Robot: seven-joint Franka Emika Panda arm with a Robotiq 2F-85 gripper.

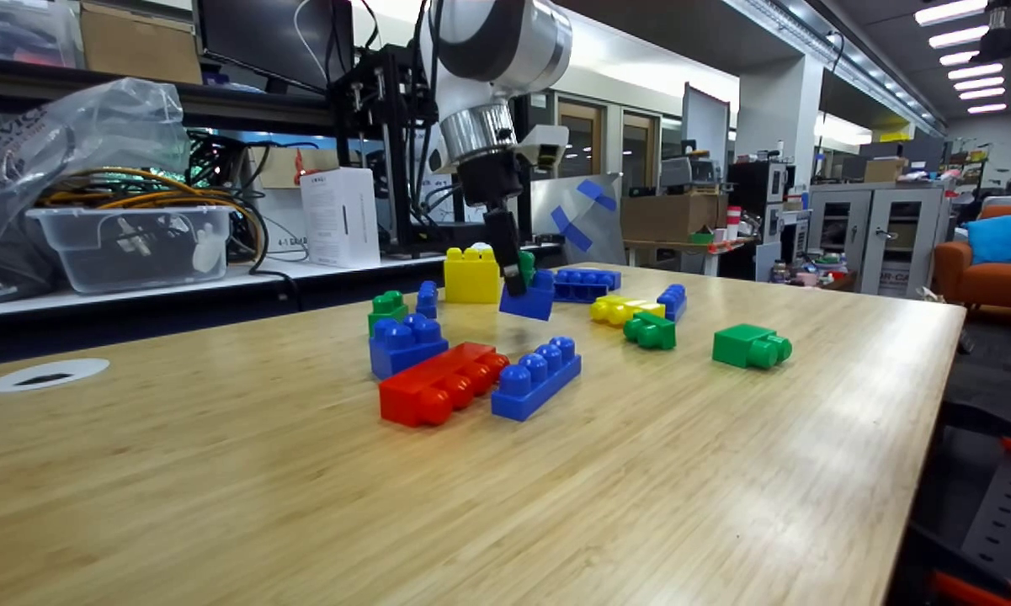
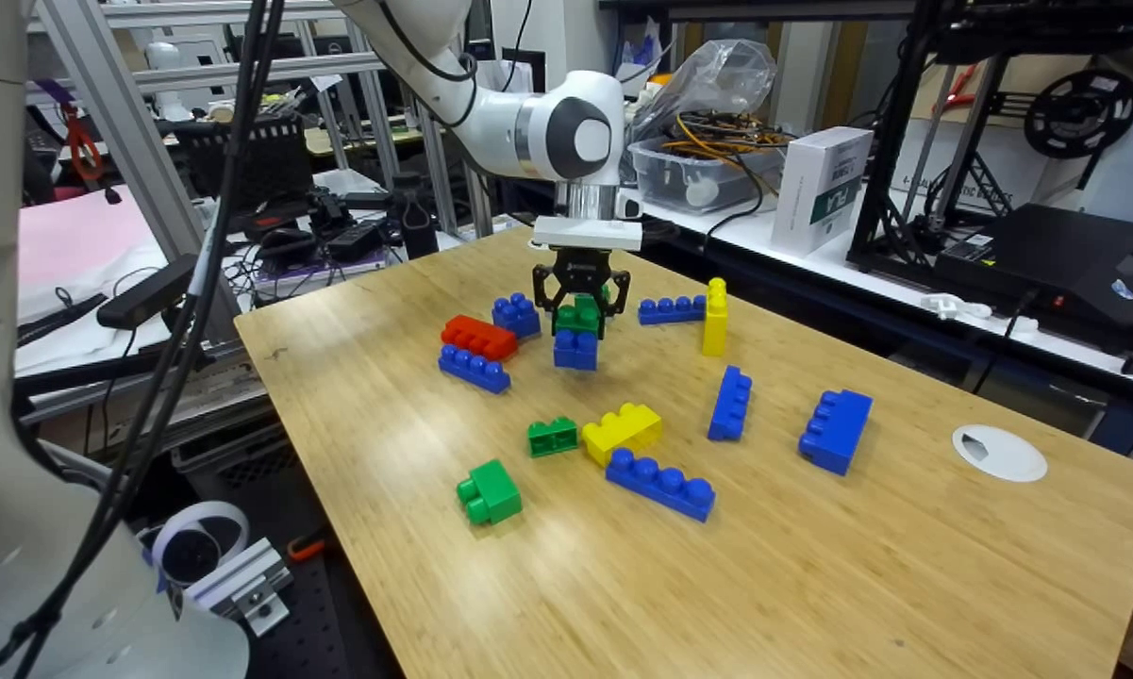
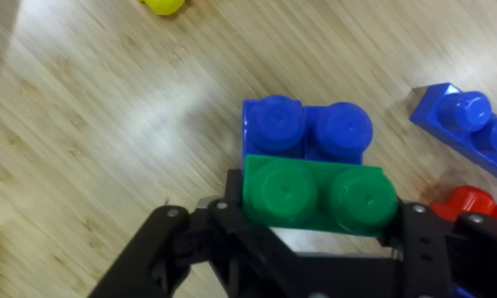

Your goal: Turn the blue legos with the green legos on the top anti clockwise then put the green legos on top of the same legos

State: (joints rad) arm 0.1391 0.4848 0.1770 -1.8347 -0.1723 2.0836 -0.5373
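Observation:
In the wrist view my gripper (image 3: 318,207) has a finger at each end of the green legos (image 3: 320,194), shut on the stack. The green piece sits on one side of the blue legos (image 3: 310,128), leaving two blue studs bare. In an exterior view the held blue legos (image 1: 526,301) hang tilted above the table, with a faint shadow below. Two loose green legos lie apart, a smaller one (image 2: 554,438) and a larger one (image 2: 490,492). A further green piece (image 1: 387,311) stands behind a blue block (image 1: 404,343).
Close to the held stack lie a red block (image 2: 478,337) and a blue row (image 2: 473,369). A yellow block (image 2: 714,319) stands upright, and another yellow block (image 2: 623,431) touches or nearly touches a blue row (image 2: 660,486). Further blue blocks (image 2: 836,431) lie towards the shelf side.

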